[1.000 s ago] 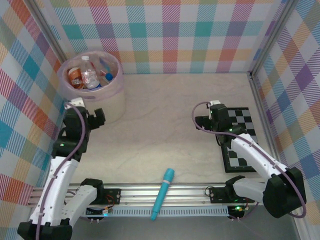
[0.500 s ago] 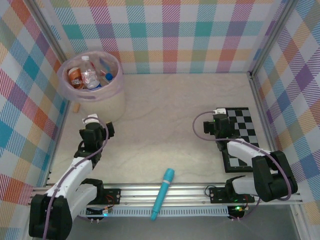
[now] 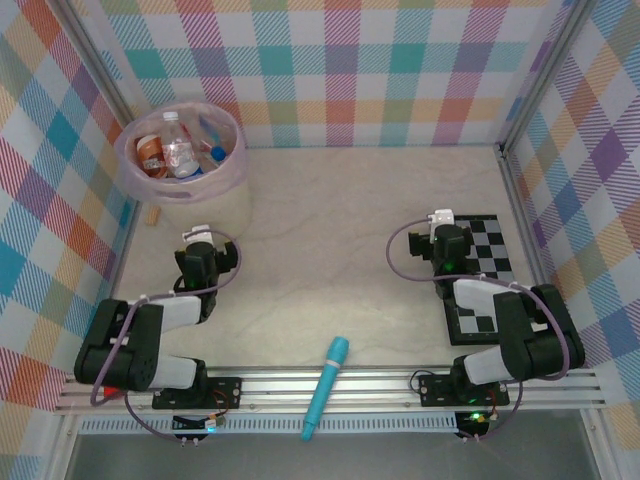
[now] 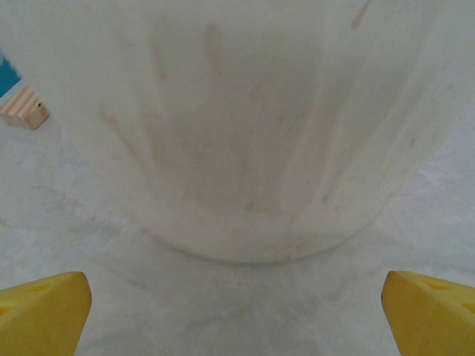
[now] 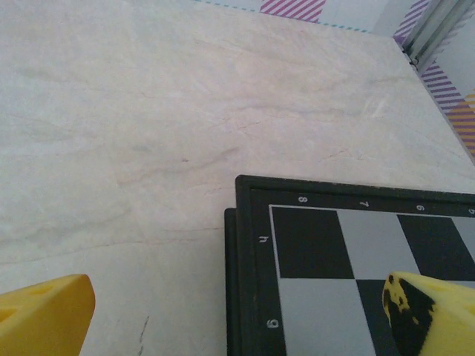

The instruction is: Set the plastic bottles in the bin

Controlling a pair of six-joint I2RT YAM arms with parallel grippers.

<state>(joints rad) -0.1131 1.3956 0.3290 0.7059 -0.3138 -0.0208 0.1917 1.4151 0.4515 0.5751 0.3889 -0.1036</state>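
Several plastic bottles [image 3: 178, 150], clear and brown with white and blue caps, lie inside the bin [image 3: 228, 170], a pale lilac tub at the far left. My left gripper [image 3: 203, 248] hovers low over the table just in front of the bin, open and empty. In the left wrist view the bin's wall [image 4: 252, 133] rises close ahead, and the yellow fingertips [image 4: 44, 315] stand wide apart at the bottom corners. My right gripper [image 3: 441, 232] hovers over the left edge of the chequered board [image 3: 485, 265], open with nothing in it; its fingertips [image 5: 44, 315] are spread wide.
A long teal cylinder [image 3: 327, 385] lies across the rail at the near edge. A small wooden block [image 3: 153, 215] sits left of the bin, also seen as a block [image 4: 24, 111] in the left wrist view. Plaid walls enclose the table on three sides.
Both arms have folded back toward their bases. The left gripper dropped from beside the bin to just above the table in front of it. Both grippers stayed open.
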